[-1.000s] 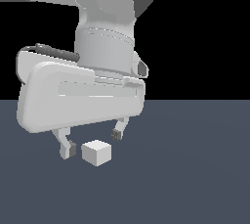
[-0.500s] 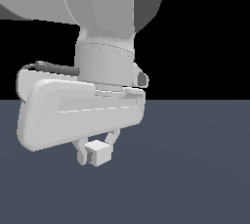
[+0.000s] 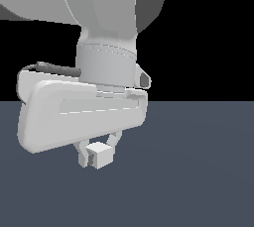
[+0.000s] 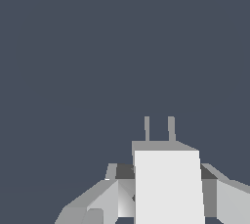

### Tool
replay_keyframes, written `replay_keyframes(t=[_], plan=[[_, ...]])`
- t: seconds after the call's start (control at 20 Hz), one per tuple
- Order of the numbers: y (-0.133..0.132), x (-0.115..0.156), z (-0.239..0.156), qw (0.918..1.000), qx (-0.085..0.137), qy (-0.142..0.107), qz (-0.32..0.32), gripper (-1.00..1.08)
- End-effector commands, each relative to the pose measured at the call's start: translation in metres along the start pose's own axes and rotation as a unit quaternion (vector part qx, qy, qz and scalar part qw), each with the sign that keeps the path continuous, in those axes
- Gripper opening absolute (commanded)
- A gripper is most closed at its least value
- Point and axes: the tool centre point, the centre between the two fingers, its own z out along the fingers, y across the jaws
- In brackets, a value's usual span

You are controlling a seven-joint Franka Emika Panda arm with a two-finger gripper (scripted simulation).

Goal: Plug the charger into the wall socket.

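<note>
Gripper [image 3: 97, 154] clenched on charger [image 3: 100, 155], still resting on dark surface [image 3: 198, 171]. Prongs [image 4: 158, 129] point straight ahead of gripper in wrist view. Wall socket out of both views; bearing cannot be told.

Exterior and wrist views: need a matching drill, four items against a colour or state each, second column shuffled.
Column one:
1. charger
2. hand
3. floor
4. prongs

Column two:
A. dark blue-grey
B. shut around a small block
C. two thin grey pins, pointing away from the wrist
D. white, gripped

Pairs: 1-D, 2-B, 3-A, 4-C
</note>
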Motion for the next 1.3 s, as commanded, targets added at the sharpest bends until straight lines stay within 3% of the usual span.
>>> replay_keyframes(t=[0.0,0.7,1.25], plan=[[0.0,0.001,-0.001,1.0,0.0,0.0,0.002,-1.0],[-0.003,0.016,-0.021,0.995,-0.015,0.002,0.099,-1.0],[-0.004,0.036,-0.048,0.9731,-0.034,0.003,0.228,-1.0]])
